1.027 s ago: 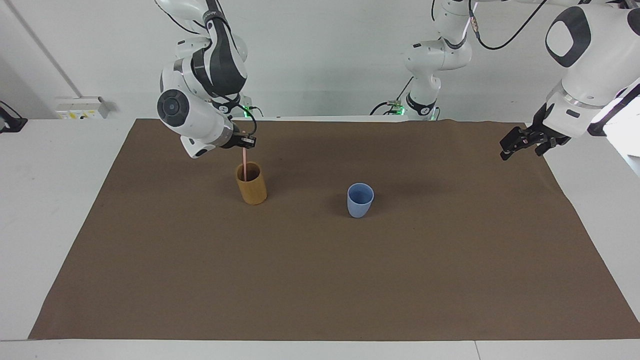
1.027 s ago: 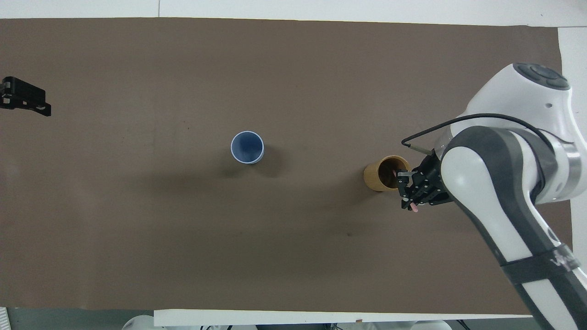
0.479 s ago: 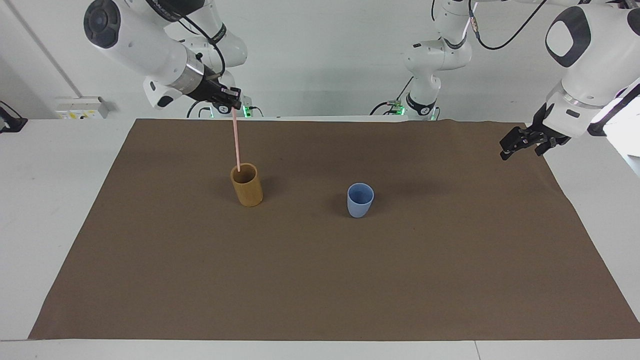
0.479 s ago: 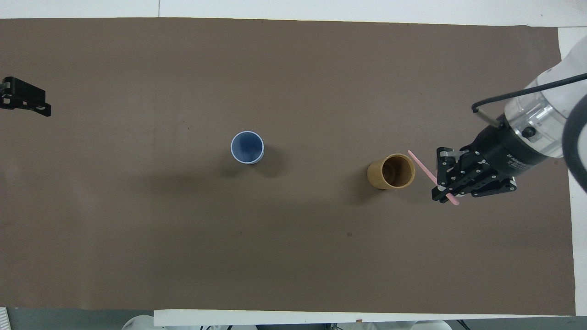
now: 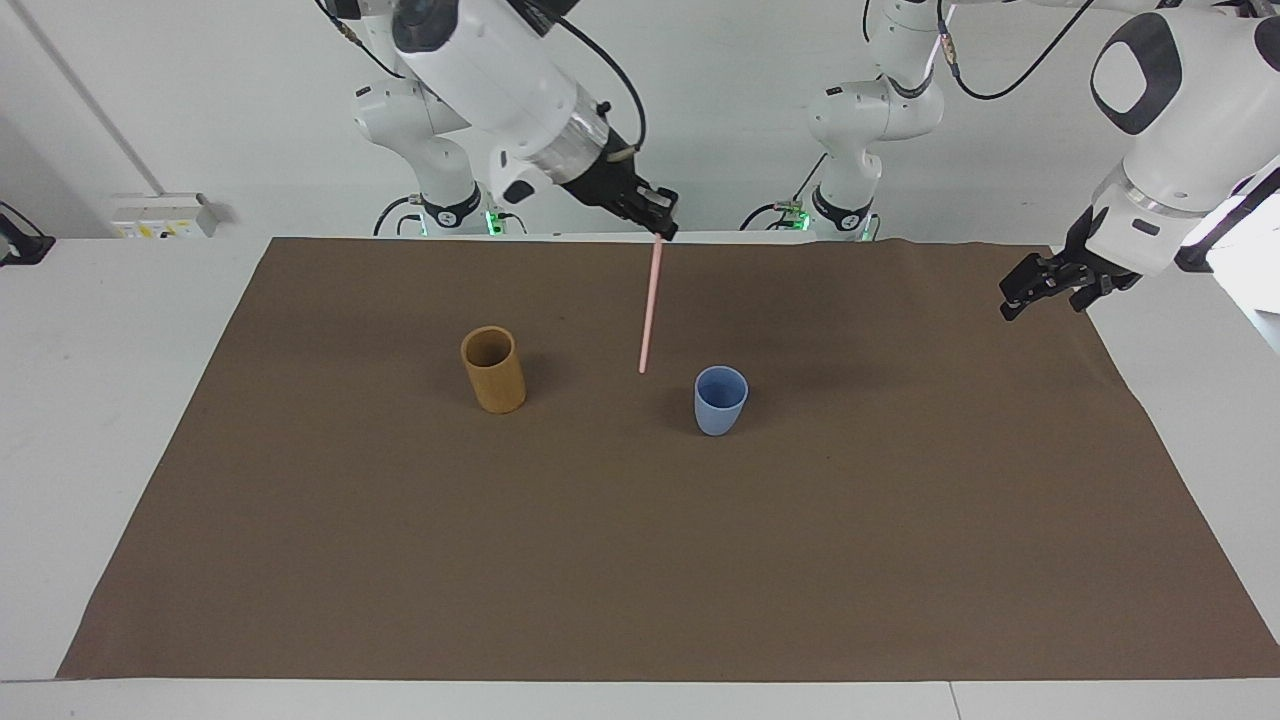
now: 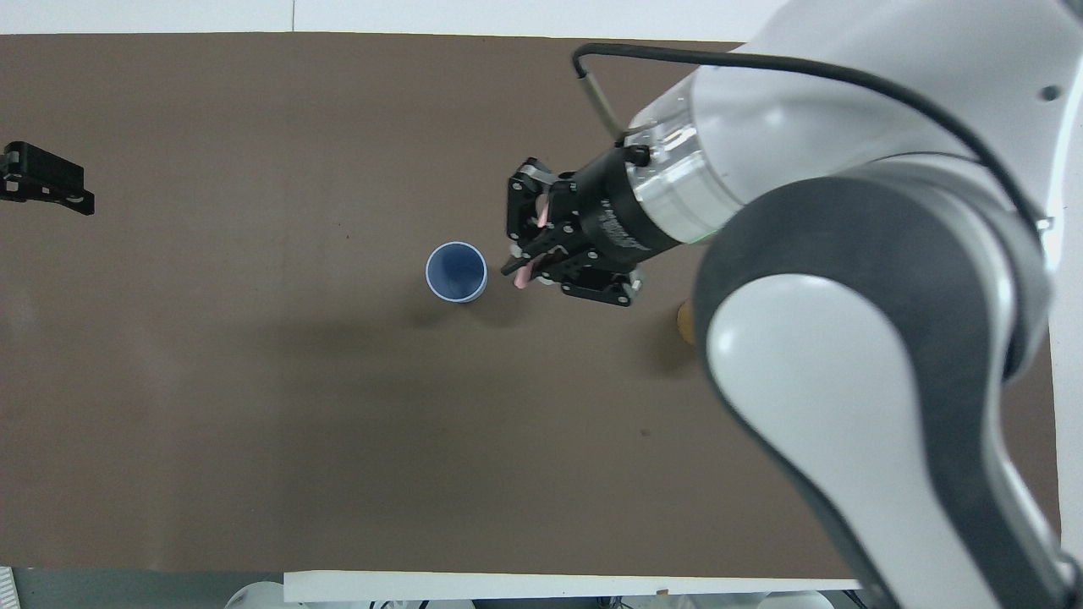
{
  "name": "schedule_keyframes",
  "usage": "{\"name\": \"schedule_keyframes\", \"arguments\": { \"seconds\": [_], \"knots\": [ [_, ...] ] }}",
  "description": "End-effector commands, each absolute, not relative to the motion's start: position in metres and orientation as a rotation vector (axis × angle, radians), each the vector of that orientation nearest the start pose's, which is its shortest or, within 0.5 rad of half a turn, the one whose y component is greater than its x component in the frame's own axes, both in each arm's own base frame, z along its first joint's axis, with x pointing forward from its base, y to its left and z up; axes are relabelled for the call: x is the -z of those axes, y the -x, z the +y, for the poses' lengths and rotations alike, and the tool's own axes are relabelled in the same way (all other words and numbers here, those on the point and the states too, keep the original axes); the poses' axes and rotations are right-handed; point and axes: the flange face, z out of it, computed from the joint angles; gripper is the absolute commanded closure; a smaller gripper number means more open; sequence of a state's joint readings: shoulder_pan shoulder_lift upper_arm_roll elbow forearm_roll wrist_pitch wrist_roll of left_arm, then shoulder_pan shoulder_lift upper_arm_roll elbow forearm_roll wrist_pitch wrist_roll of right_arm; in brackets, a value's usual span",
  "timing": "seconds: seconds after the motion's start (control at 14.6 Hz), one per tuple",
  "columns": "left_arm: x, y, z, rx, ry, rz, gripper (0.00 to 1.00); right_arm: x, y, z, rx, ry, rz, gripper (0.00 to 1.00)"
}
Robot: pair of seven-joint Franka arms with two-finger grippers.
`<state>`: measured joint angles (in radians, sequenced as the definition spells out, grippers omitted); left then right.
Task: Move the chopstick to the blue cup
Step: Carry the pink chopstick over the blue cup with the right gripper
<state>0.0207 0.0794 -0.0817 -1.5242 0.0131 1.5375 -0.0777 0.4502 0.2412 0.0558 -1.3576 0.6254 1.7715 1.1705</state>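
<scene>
My right gripper (image 5: 660, 228) pinches the chopstick (image 5: 649, 305) by its top end; it hangs upright over the mat beside the blue cup (image 5: 720, 399). It looks light, stiff and slippery, so a high grip may let it swing. My left gripper (image 5: 1050, 285) waits open.

Work surface and surroundings: white table with brown mat, plain white wall.

A white table (image 5: 120, 420) is covered over most of its top by a brown mat (image 5: 640, 560), whose edges lie slightly uneven; bare white margins are left along the sides. A plain white wall (image 5: 720, 110) is seen above the table. A small white box (image 5: 165, 215) is mounted low on the wall. Even, diffuse lighting is provided; only soft shadows are cast on the mat.
</scene>
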Motion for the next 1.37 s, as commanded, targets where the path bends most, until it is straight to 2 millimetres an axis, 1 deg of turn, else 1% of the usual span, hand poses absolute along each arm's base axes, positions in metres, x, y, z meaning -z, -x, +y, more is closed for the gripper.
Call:
{"name": "schedule_keyframes", "arguments": {
  "seconds": [0.0,0.07,0.14,0.21,0.27,0.41,0.48,0.82,1.1,1.16,1.23,1.3],
  "knots": [
    [-0.602,-0.566,-0.028,-0.11,3.117,-0.026,0.0,-0.612,-0.551,0.394,-0.468,2.272,1.005,1.0],
    [-0.602,-0.567,-0.028,-0.108,3.117,-0.026,0.0,-0.605,-0.549,0.406,-0.482,2.239,1.027,1.0],
    [-0.602,-0.566,-0.028,-0.11,3.117,-0.026,0.0,-0.585,-0.549,0.414,-0.518,2.212,1.057,1.0],
    [-0.602,-0.566,-0.028,-0.11,3.117,-0.026,0.0,-0.567,-0.551,0.417,-0.533,2.184,1.089,1.0],
    [-0.602,-0.566,-0.028,-0.11,3.117,-0.026,0.0,-0.557,-0.549,0.423,-0.542,2.188,1.096,1.0],
    [-0.603,-0.566,-0.028,-0.105,3.117,-0.027,0.0,-0.538,-0.55,0.425,-0.601,2.175,1.125,1.0],
    [-0.602,-0.566,-0.028,-0.108,3.117,-0.026,0.0,-0.529,-0.546,0.422,-0.649,2.147,1.152,1.0],
    [-0.602,-0.567,-0.028,-0.108,3.117,-0.026,0.0,-0.511,-0.531,0.416,-0.716,2.135,1.223,1.0],
    [-0.602,-0.566,-0.028,-0.11,3.117,-0.027,0.0,-0.494,-0.522,0.411,-0.711,2.137,1.26,0.99],
    [-0.602,-0.567,-0.028,-0.108,3.117,-0.026,0.0,-0.492,-0.518,0.412,-0.703,2.136,1.265,0.88],
    [-0.602,-0.567,-0.028,-0.108,3.117,-0.026,0.0,-0.489,-0.517,0.412,-0.691,2.135,1.266,0.71],
    [-0.602,-0.566,-0.028,-0.11,3.117,-0.026,0.0,-0.49,-0.518,0.412,-0.684,2.137,1.259,0.33]
  ]
}}
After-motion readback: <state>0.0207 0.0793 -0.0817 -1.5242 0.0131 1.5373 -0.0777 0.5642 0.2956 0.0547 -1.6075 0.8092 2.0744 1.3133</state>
